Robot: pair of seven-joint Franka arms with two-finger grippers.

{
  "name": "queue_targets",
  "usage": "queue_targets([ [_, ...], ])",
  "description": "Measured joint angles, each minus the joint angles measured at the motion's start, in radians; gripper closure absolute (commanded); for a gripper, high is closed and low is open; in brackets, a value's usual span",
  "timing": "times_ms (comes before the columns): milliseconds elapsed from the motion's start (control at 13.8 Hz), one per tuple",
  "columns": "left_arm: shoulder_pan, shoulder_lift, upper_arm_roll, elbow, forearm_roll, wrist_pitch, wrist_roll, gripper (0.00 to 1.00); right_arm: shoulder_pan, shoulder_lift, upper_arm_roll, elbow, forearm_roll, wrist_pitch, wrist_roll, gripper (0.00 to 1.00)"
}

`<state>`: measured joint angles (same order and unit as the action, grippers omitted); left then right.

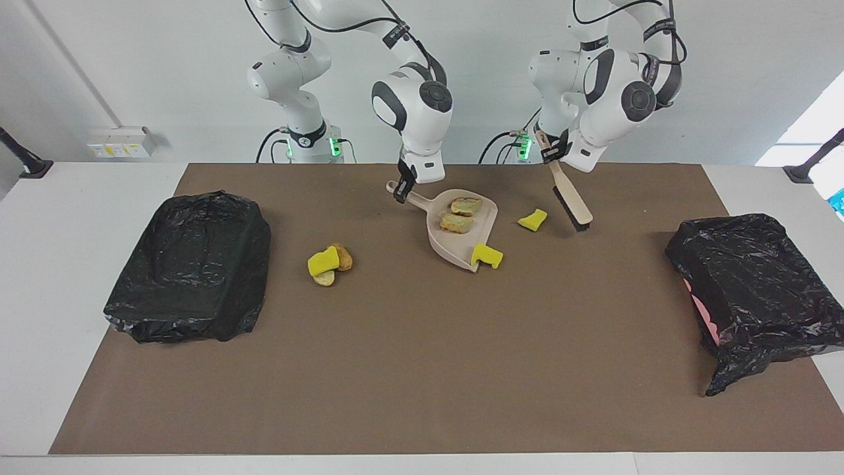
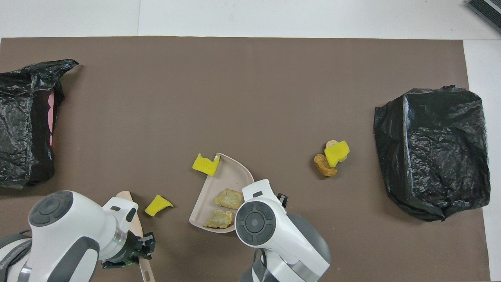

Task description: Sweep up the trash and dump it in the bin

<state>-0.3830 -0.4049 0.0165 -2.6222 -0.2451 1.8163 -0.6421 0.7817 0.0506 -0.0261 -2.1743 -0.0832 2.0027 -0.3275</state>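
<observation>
My right gripper [image 1: 403, 187] is shut on the handle of the beige dustpan [image 1: 446, 248], which rests on the brown mat. Two brown pieces of trash [image 1: 460, 214] lie in the pan. A yellow piece [image 1: 488, 254] sits at its lip. Another yellow scrap [image 1: 533, 220] lies on the mat between pan and brush. My left gripper [image 1: 552, 150] is shut on the beige brush [image 1: 572, 198], held slanted with its bristle end low near the mat. A small cluster of yellow and tan trash [image 1: 328, 262] lies toward the right arm's end.
Two bins lined with black bags stand on the mat, one [image 1: 191, 264] at the right arm's end and one [image 1: 752, 290] at the left arm's end, showing a pink wall. White table [image 1: 79, 198] borders the mat.
</observation>
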Motion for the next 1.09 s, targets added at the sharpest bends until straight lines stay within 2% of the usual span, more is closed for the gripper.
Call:
queue_targets([
  [217,-0.098,0.050,-0.003,0.009,0.000,0.105,0.084,1.00,0.000,0.000,0.000,0.000,0.000,0.000,0.000,1.00],
  [435,-0.109,0.110,0.001,0.058,0.001,0.120,0.374,1.00,0.000,0.000,0.000,0.000,0.000,0.000,0.000,1.00],
  [652,-0.143,0.128,0.000,0.082,0.002,0.119,0.614,1.00,0.000,0.000,0.000,0.000,0.000,0.000,0.000,1.00],
  [870,-0.221,0.134,-0.004,0.118,0.010,0.101,0.680,1.00,-0.001,0.000,0.000,0.000,0.000,0.000,0.000,1.00],
  [1087,-0.223,0.165,0.009,0.207,0.057,-0.006,0.680,1.00,-0.001,0.001,0.000,0.000,0.000,0.000,0.000,1.00],
])
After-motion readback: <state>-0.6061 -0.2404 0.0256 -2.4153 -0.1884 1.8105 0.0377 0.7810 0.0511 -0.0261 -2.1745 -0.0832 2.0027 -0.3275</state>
